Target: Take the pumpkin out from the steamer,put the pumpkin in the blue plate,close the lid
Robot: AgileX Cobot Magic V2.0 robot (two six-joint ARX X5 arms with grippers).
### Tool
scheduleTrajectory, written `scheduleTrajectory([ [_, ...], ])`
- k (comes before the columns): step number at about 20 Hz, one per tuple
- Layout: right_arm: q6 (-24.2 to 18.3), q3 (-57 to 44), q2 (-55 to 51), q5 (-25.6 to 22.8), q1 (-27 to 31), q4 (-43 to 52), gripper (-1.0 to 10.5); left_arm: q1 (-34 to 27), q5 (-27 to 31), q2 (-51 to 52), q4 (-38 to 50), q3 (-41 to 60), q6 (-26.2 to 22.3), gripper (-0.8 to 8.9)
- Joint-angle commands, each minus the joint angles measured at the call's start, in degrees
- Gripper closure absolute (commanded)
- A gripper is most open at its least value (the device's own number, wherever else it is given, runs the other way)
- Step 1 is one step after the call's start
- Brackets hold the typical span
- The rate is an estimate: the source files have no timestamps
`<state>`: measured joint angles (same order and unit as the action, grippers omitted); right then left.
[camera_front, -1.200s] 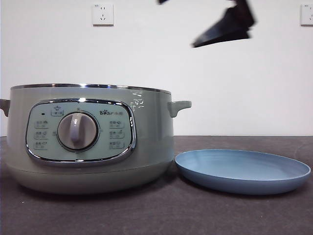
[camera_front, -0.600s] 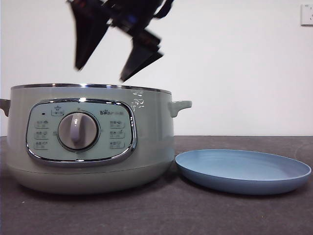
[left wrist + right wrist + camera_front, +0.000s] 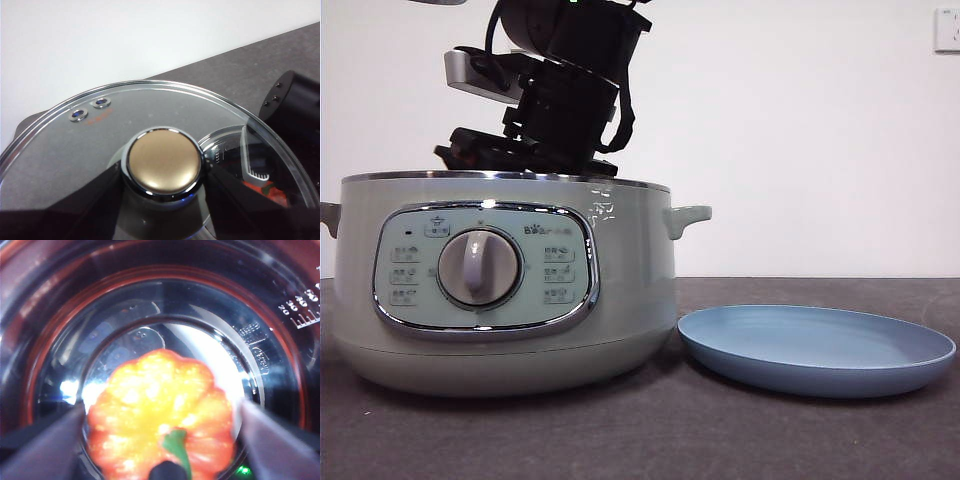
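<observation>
Inside the cooker [image 3: 500,285], the right gripper [image 3: 160,440] sits low with its jaws spread to either side of the pumpkin [image 3: 160,412], which rests on the shiny bottom of the pot between them; contact with either jaw cannot be confirmed. The left gripper [image 3: 162,200] holds the glass lid [image 3: 100,145] by its knob [image 3: 164,162], jaws pressed against both sides. The blue plate [image 3: 817,348] lies on the table [image 3: 650,430] just beside the cooker.

Low front camera; wrist cameras look downward.
</observation>
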<state>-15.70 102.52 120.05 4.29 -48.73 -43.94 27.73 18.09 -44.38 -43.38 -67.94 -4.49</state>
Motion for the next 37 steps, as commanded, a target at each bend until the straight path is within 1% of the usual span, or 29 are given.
scheduleTrajectory([
  [1,-0.28,-0.02,0.72,0.04,-0.04,-0.33,9.6,0.07,2.21,0.7,2.51,-1.16,-0.22,8.22],
  [3,-0.17,0.0,0.57,0.22,-0.17,0.63,9.6,0.07,2.89,0.7,2.51,-1.16,-0.24,8.22],
  [5,0.85,0.02,-0.94,0.0,0.09,0.61,9.6,0.07,2.95,0.7,2.51,-1.16,-0.26,8.22],
  [7,0.85,0.02,-4.35,-0.17,0.63,0.07,9.6,0.07,3.76,0.7,2.54,-1.16,-0.26,8.22],
  [8,0.85,0.02,-6.45,-0.17,0.85,-0.15,9.6,0.07,5.95,0.7,2.56,-1.16,-0.28,8.22],
  [12,0.83,0.02,-15.85,-0.17,3.91,-4.46,9.6,0.07,6.54,0.52,2.62,-1.16,-0.31,8.22],
  [17,1.84,-0.02,-26.08,-0.42,10.56,-15.45,9.6,0.07,5.07,-3.56,3.5,-1.16,-1.79,8.22],
  [20,1.9,-0.37,-30.1,-0.42,13.97,-19.32,9.6,0.07,1.03,-5.64,4.52,-1.16,-1.77,8.22],
  [21,1.9,-0.94,-31.67,-0.68,15.19,-20.13,9.6,0.07,0.63,-6.25,5.44,-1.16,-1.77,8.22],
  [22,1.99,-2.4,-33.66,-1.97,16.22,-20.24,9.6,0.07,-0.07,-6.71,6.25,-1.16,-1.77,8.22],
  [24,2.6,-7.72,-38.77,-4.5,18.16,-19.04,9.6,0.07,-2.45,-7.45,7.85,-1.16,-1.75,8.22],
  [27,4.39,-18.75,-47.6,-4.28,21.62,-14.58,9.6,0.07,-4.22,-7.89,9.11,-1.16,-1.73,8.22],
  [30,7.3,-30.58,-55.45,-4.22,24.57,-6.43,9.6,0.07,-6.56,-8.55,9.25,-1.16,-1.46,8.22],
  [32,9.03,-36.35,-57.37,-3.91,25.05,-1.51,9.6,0.07,-6.8,-8.76,9.2,-1.16,-1.31,8.22],
  [34,10.58,-41.31,-57.27,-0.81,25.05,2.36,9.6,0.07,-9.35,-8.81,9.33,-1.16,-1.11,8.22],
  [35,11.26,-43.91,-56.61,0.42,25.05,5.11,9.6,0.09,-9.73,-8.81,9.35,-1.16,-0.94,8.22],
  [37,12.09,-47.45,-54.4,0.5,24.98,9.73,9.6,0.07,-9.7,-8.83,9.35,-1.16,-0.81,8.22],
])
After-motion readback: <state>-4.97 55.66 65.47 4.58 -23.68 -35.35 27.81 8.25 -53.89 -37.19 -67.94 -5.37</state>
